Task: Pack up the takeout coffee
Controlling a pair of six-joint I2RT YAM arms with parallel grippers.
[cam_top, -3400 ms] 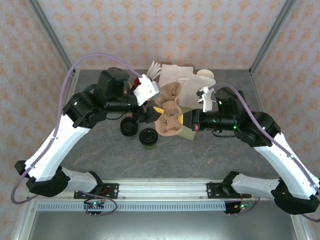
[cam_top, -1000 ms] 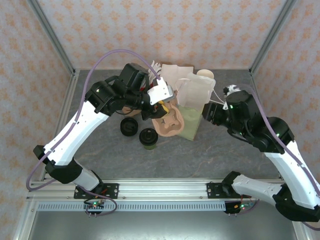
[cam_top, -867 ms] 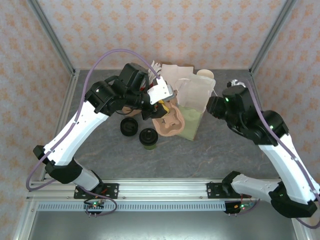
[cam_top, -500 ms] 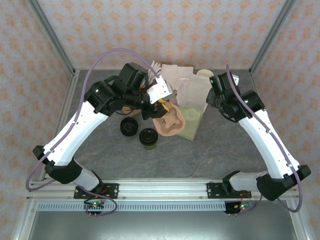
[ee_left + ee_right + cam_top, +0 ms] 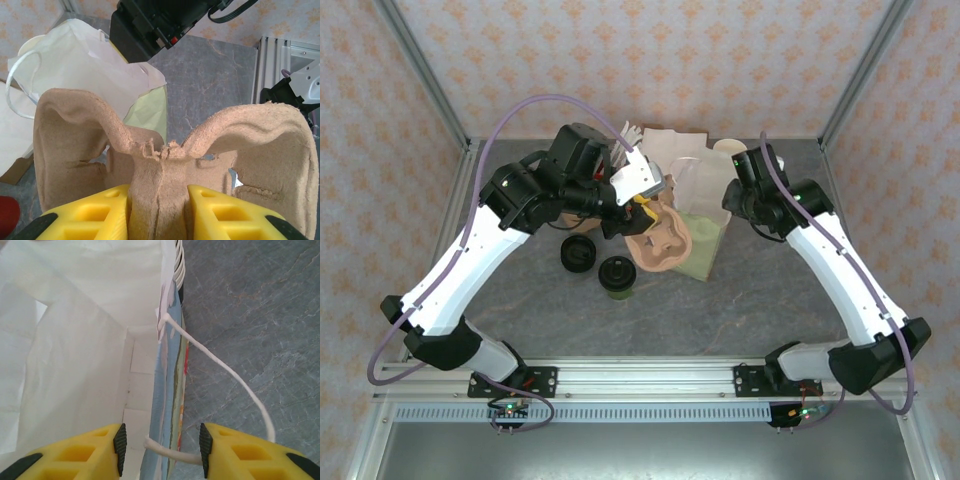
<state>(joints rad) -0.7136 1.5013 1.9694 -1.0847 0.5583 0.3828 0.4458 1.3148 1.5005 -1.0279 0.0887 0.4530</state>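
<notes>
While the tray (image 5: 75, 130) is pinched by its middle ridge in the left gripper (image 5: 159, 200), the bag (image 5: 75, 340) is straddled at one wall by the spread right gripper (image 5: 161, 442), seemingly to steady it, with the coffee cup (image 5: 617, 275) set on the table (image 5: 770, 290) nearby.

Carrier (image 5: 160, 165) — rough pulp; bag (image 5: 75, 315) — smooth paper

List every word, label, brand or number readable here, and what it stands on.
No text is readable.
Bag: coloured print on its outer side, seen edge-on, no letters legible.
Cup carrier: plain pulp, unprinted.
Red tag on the black arm housing: too small to read.
</notes>
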